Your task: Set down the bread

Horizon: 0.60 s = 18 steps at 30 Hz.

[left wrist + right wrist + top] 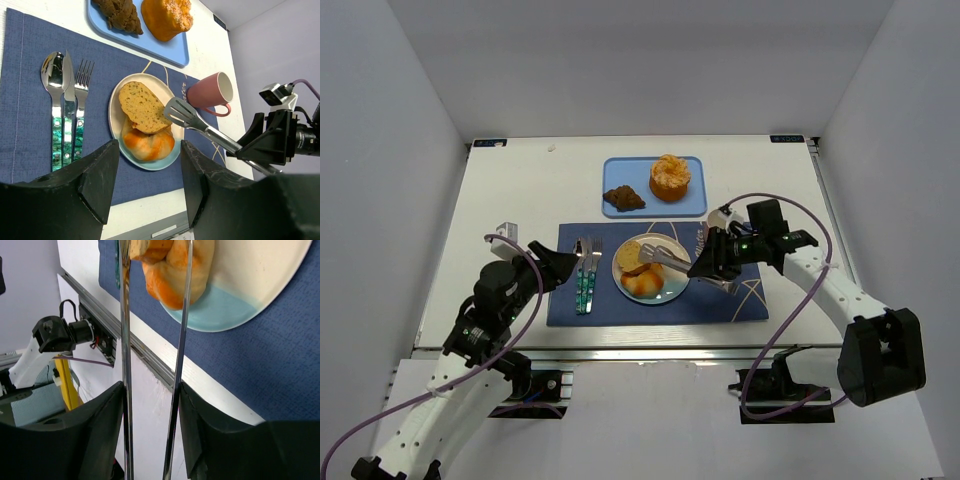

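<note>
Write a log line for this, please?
right pincer: holding tongs | tongs: over plate | bread slice: on plate | left pincer: open, empty

Tongs (200,122) gleaming, polished steel, mirror-smooth! Under them the plate (165,159), glazed ceramic, glossy cream running into pale blue. Bread slice (142,105) rough and porous, the bun (147,142) with a shiny orange crust. Placemat (30,110) is matt navy woven cloth; cutlery (67,100) bright metal with pearly green handles; left claw (148,150) matt black plastic, faintly grainy
</note>
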Available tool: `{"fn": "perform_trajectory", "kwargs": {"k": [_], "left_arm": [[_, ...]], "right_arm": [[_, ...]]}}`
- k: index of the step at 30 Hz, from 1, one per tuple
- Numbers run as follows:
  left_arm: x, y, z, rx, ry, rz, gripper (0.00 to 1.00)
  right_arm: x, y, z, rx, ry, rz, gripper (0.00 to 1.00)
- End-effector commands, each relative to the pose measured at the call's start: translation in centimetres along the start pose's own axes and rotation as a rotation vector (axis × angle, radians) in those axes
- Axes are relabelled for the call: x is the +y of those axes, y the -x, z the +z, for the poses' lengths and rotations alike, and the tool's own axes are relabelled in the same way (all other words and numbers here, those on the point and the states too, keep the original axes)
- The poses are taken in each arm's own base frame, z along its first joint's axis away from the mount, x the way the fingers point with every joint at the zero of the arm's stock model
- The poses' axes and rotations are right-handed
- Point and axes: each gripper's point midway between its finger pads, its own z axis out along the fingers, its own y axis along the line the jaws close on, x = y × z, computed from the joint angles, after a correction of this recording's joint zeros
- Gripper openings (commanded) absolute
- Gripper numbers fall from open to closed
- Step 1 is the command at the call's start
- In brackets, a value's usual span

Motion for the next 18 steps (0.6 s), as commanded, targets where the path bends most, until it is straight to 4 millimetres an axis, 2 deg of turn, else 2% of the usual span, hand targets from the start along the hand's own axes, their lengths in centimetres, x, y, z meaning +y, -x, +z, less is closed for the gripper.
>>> {"fn": "perform_trajectory", "kwargs": {"k": [1,4,7,11,13,16,17,18], "left_arm": [[0.1,0.1,0.0,0.0,0.007,-0.001,0.62],[0.0,0.2,0.1,-0.002,0.009,0.004,0.62],[-0.1,0.3,0.2,-0.007,0.007,0.007,0.62],[-0.2,0.4,0.5,-0.007,0.001,0.01,0.62],[-0.3,0.5,0.6,-0.009,-0.002,0.012,0.62],[-0.4,0.6,0.7,-0.013,-0.004,0.017,0.62],[-0.5,0.7,0.7,-0.016,-0.007,0.018,0.62],[-0.6,0.7,0.7,-0.016,-0.009,0.018,0.62]], "right_arm": [[1.8,2.4,-1.0,-0.064,0.038,-0.056,0.51],[2.4,3.9,-1.7,-0.12,0.036,-0.1,0.5],[3.3,5.8,-2.7,-0.182,0.043,-0.147,0.44],[4.1,7.4,-3.6,-0.221,0.053,-0.173,0.29],[4.2,7.9,-3.9,-0.231,0.056,-0.172,0.26],[4.2,10.1,-5.2,-0.297,0.042,-0.181,0.24],[3.7,12.1,-6.4,-0.359,0.014,-0.186,0.23],[3.5,13.3,-7.5,-0.404,-0.007,-0.2,0.23]]}}
